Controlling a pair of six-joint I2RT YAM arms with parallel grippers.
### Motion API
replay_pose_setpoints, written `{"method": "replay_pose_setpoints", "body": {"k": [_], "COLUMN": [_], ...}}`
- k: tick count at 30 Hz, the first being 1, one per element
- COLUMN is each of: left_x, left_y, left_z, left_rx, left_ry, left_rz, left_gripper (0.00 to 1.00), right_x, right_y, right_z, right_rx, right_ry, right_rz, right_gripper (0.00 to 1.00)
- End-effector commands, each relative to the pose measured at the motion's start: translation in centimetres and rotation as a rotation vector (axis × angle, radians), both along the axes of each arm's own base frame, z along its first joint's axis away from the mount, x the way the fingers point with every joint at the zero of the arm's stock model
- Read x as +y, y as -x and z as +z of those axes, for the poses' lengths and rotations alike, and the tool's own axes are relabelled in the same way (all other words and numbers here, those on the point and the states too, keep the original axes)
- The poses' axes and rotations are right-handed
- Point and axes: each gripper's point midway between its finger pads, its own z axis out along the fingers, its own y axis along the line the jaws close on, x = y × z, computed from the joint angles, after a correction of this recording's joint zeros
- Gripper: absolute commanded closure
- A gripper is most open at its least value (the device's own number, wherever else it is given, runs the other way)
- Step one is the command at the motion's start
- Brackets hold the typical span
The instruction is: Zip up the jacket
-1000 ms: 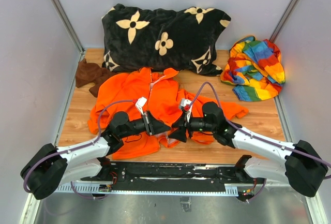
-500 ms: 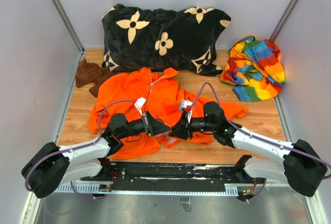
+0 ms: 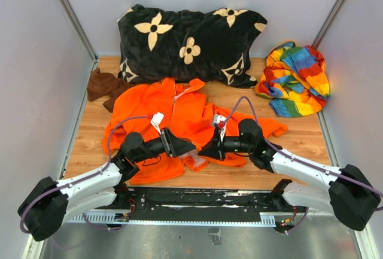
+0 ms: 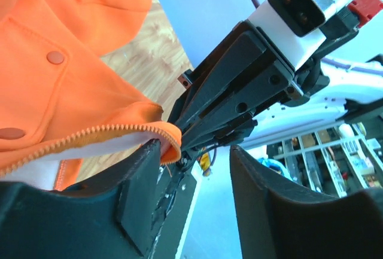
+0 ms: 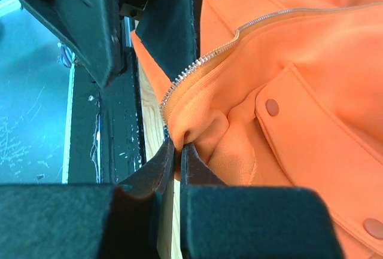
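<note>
The orange jacket (image 3: 157,104) lies spread on the wooden table, its zipper unjoined from the hem upward. My right gripper (image 5: 178,147) is shut on a fold of the jacket's (image 5: 299,61) bottom corner, just beside the end of the zipper teeth (image 5: 197,61). Facing it, my left gripper (image 4: 194,175) stands open, and the same hem edge with its zipper teeth (image 4: 90,133) rests against its left finger (image 4: 140,193) without being pinched. From above, the left gripper (image 3: 188,149) and right gripper (image 3: 207,149) meet tip to tip at the jacket's lower front edge.
A black cushion with cream flowers (image 3: 185,40) lies at the back. A rainbow-striped cloth (image 3: 296,79) sits at the back right and a small brown cloth (image 3: 103,85) at the left. Grey walls close in both sides; the arm bases' rail (image 3: 197,202) runs along the near edge.
My right gripper has closed on the jacket's bottom corner. My left gripper, shut before, has opened and let go of the hem.
</note>
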Motion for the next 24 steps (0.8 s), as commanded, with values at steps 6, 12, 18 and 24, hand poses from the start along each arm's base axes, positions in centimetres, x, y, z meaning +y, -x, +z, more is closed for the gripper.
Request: {"method": "replay_pose_setpoints", "body": {"k": [6,12,18,24], "left_x": [0.2,1.2,3.5,5.7], "left_y": [-0.1,-0.8,-1.8,-1.4], "left_z": [-0.3,-1.9,-4.8,-8.1], "left_rx": [-0.034,0.006,0.1,0.245], "left_ry": [-0.032,-0.099,-0.299,-0.546], "left_rz": [0.069,0.143,0.268,0.374], "left_gripper": [0.35,0.28,0.27,0.26], "right_x": [-1.2,-2.3,-2.9,-3.3], "right_y": [-2.4,-3.4,-3.7,-3.8], "right_z": [3.7,2.8,1.4,0.2], "right_rx": [-0.047,-0.048,-0.039,-0.022], "right_ry": [-0.136,-0.103,-0.083,-0.065], "right_rz": [-0.202,-0.295,-0.332,-0.358], "right_gripper": [0.99,0.99,0.99,0.99]}}
